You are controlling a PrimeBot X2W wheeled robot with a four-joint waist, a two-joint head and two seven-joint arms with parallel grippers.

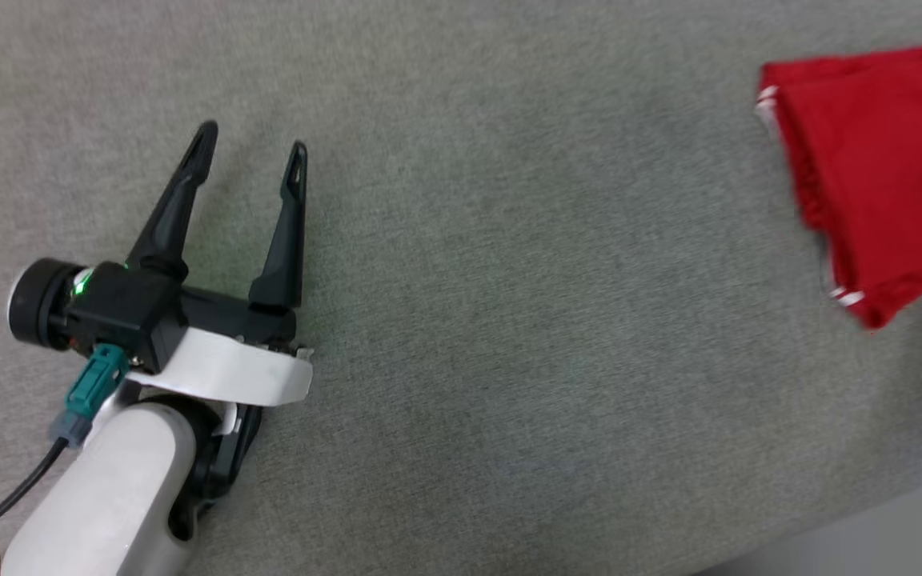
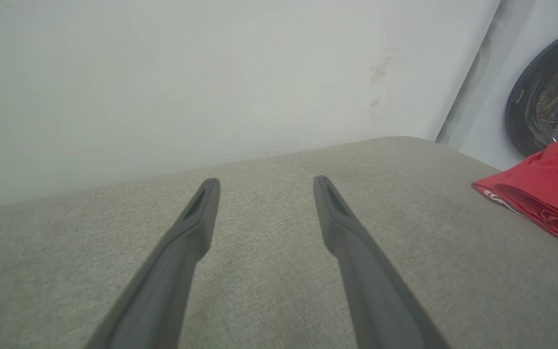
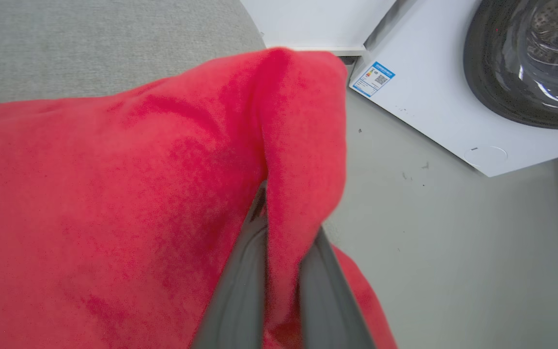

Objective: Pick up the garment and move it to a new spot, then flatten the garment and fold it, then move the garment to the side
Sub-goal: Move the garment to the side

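The garment point(image 1: 877, 176) is a bright red jersey with white striped trim, folded into a bundle at the right edge of the grey surface point(image 1: 509, 320). In the right wrist view my right gripper point(image 3: 284, 203) is shut on a fold of the garment point(image 3: 114, 194), the red cloth pinched between its two fingers and draped over them. My left gripper point(image 1: 251, 150) hovers open over the left part of the surface, far from the jersey, with nothing between its fingers. In the left wrist view the left gripper point(image 2: 264, 184) points at the wall, and the garment point(image 2: 545, 189) lies at the right.
A white washing machine point(image 3: 453, 97) with a dark round door point(image 2: 550, 92) stands past the surface's far right end, on a pale floor point(image 3: 453, 242). A light wall point(image 2: 211, 72) runs behind the surface. The surface's near right corner point(image 1: 869, 512) drops to the floor.
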